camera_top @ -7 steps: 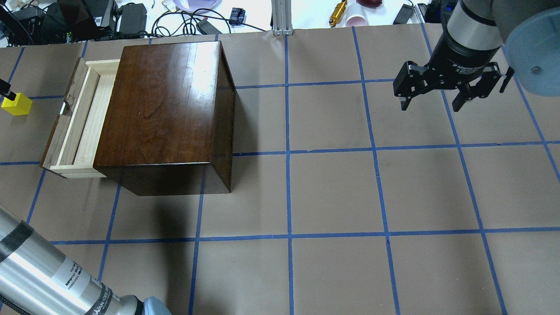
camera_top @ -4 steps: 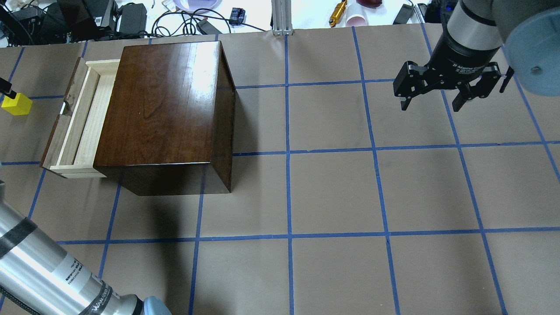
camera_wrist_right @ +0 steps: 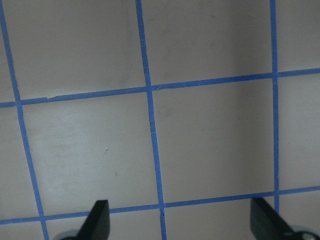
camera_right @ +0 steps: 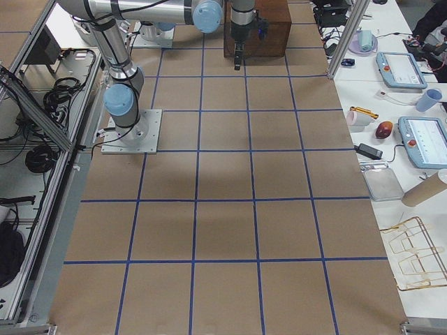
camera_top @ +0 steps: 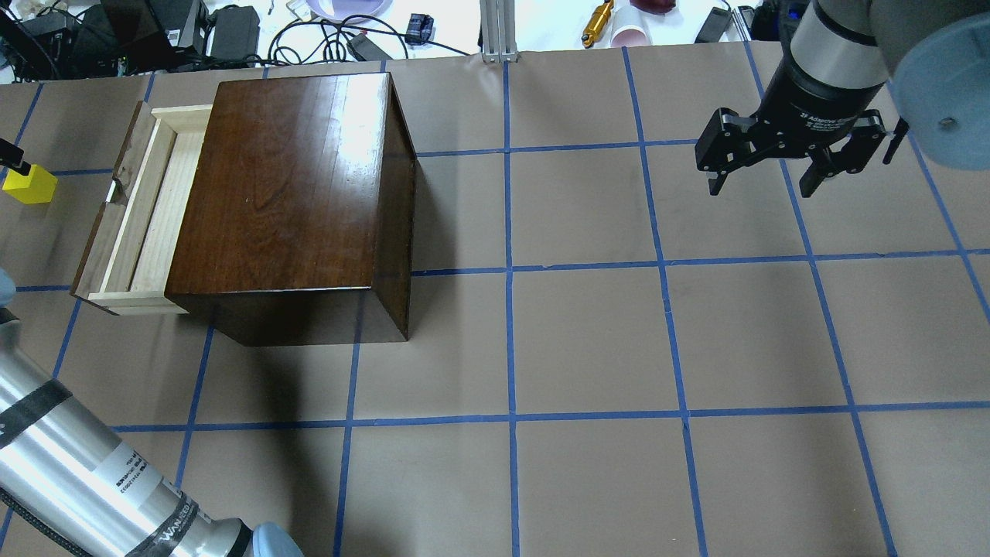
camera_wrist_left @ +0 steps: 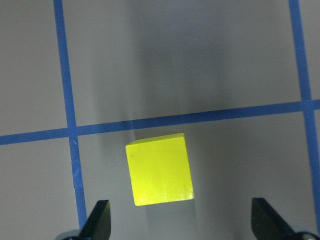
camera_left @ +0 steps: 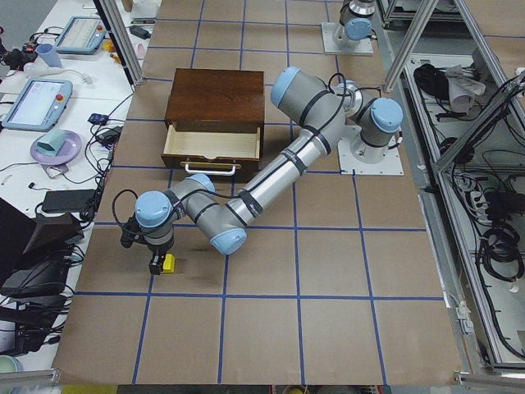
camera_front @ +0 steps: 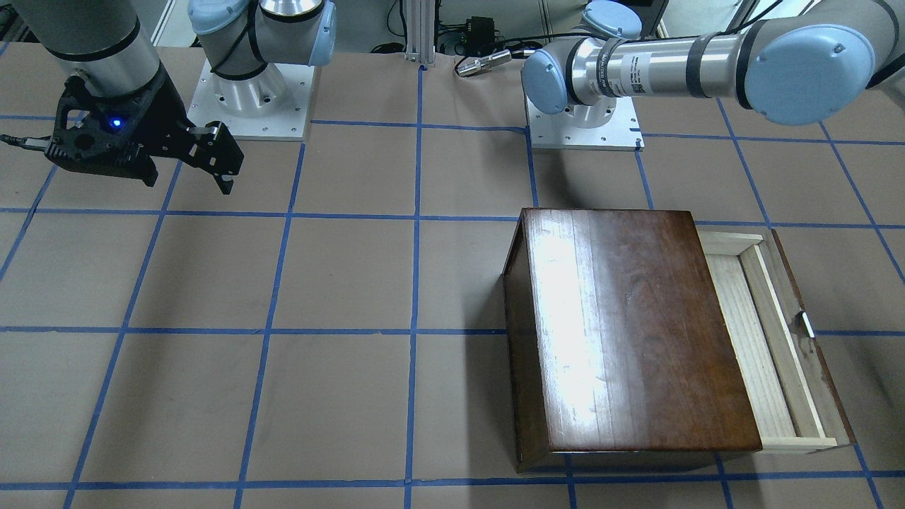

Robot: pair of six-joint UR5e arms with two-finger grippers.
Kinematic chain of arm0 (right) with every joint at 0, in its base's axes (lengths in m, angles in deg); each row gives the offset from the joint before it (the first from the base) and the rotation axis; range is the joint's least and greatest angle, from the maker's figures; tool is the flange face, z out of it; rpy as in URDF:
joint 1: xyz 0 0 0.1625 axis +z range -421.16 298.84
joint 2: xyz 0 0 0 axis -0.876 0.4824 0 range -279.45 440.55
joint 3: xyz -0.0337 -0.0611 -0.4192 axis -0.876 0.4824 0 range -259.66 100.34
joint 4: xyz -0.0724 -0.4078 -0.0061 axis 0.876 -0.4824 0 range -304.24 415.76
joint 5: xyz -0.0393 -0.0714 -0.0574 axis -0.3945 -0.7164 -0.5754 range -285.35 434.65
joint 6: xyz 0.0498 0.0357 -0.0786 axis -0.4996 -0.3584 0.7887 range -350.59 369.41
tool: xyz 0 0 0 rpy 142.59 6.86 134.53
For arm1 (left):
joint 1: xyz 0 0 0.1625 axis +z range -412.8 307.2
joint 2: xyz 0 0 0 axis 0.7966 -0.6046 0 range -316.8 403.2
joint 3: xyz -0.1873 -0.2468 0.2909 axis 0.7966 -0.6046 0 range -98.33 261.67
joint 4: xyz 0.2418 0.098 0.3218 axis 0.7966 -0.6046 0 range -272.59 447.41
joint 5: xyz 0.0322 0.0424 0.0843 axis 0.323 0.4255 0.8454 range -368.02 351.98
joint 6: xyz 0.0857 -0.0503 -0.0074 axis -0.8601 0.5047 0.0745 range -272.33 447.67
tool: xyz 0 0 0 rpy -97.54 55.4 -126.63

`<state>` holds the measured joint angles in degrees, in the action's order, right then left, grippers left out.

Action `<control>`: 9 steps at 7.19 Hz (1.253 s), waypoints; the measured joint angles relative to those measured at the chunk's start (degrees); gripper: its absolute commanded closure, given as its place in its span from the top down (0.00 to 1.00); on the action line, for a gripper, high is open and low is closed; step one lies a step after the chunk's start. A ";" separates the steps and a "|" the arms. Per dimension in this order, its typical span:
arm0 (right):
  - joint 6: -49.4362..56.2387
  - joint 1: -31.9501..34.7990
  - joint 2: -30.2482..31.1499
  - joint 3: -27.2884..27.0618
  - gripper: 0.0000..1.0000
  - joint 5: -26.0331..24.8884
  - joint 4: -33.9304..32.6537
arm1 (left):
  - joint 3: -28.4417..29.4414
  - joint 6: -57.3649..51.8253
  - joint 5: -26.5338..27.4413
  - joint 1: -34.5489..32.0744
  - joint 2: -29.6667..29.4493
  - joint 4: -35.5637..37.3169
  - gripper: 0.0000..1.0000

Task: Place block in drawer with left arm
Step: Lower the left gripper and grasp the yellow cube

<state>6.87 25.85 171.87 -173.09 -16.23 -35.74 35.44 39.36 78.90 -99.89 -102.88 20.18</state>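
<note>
The yellow block sits on the brown paper by a blue tape line, also in the overhead view at the far left edge and in the exterior left view. My left gripper is open, its fingers wide apart, hovering over the block without touching it. The drawer is pulled out of the dark wooden box and looks empty; it also shows in the front view. My right gripper is open and empty, above the table's far right.
The box casing stands between the block's side and the middle of the table. Cables and clutter lie beyond the far edge. The left forearm crosses the near-left corner. Blue tape lines grid the paper.
The left forearm has swung a little farther up and right in the overhead view. The block, the drawer and the right arm have not moved.
</note>
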 measured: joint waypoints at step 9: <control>0.00 0.00 0.00 -0.03 1.00 0.00 0.00 | 0.97 0.02 -0.20 0.07 -3.77 3.00 0.00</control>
<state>6.87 25.85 171.87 -173.12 -16.23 -35.74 36.42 39.38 78.70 -99.82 -106.65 23.19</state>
